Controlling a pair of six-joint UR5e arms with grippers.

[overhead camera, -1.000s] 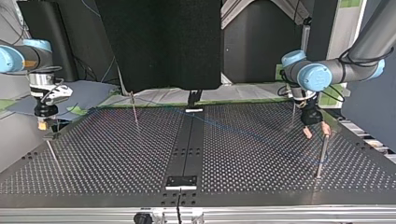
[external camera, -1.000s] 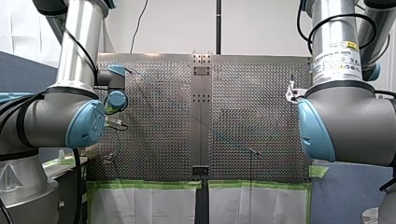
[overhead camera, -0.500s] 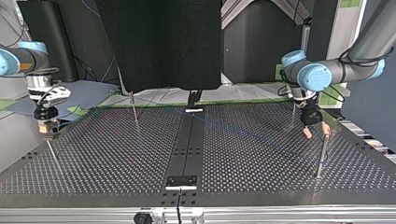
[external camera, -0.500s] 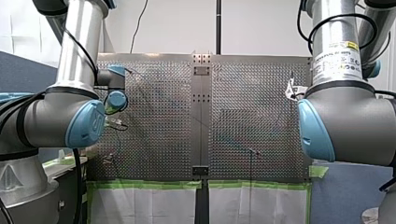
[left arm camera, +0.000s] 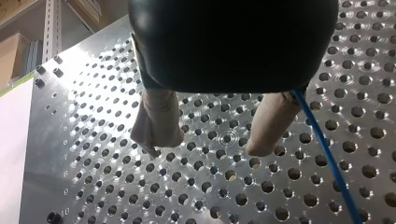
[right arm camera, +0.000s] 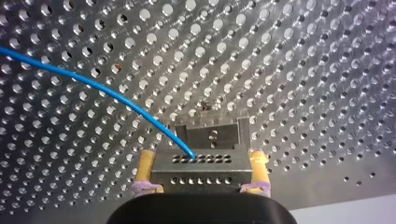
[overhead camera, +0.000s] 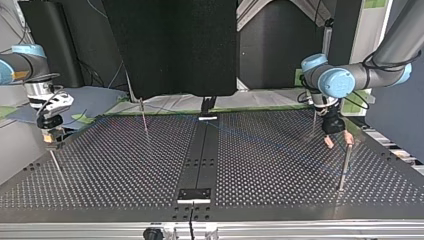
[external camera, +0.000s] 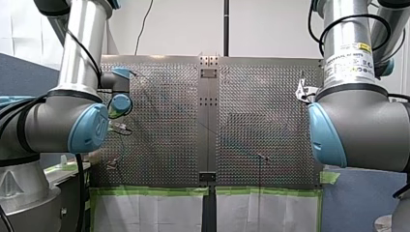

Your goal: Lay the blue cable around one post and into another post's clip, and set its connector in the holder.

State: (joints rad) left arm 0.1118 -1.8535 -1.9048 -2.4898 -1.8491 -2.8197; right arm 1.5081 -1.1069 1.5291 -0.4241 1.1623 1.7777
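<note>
My right gripper (right arm camera: 201,159) is shut, its yellow fingers (right arm camera: 145,164) clamped on the metal connector (right arm camera: 201,178). The blue cable (right arm camera: 93,86) leaves the connector and curves away over the plate. A small metal holder (right arm camera: 212,135) sits just ahead of the connector. In the top view my right gripper (overhead camera: 51,141) hangs low at the left edge of the plate. My left gripper (left arm camera: 208,143) is open with nothing between its beige fingers (left arm camera: 156,126); the cable (left arm camera: 329,161) runs past one finger. In the top view my left gripper (overhead camera: 340,142) is beside a post (overhead camera: 345,162).
The perforated table (overhead camera: 125,170) carries a thin post (overhead camera: 144,119) at the back left of the top view, another post (overhead camera: 314,122) behind my left gripper and a slim rod (overhead camera: 56,165) under my right gripper. A dark centre strip (overhead camera: 199,160) divides the plate.
In the top view my right gripper has come down and slightly inward with the connector, then nearly stopped. My left arm has not moved.
</note>
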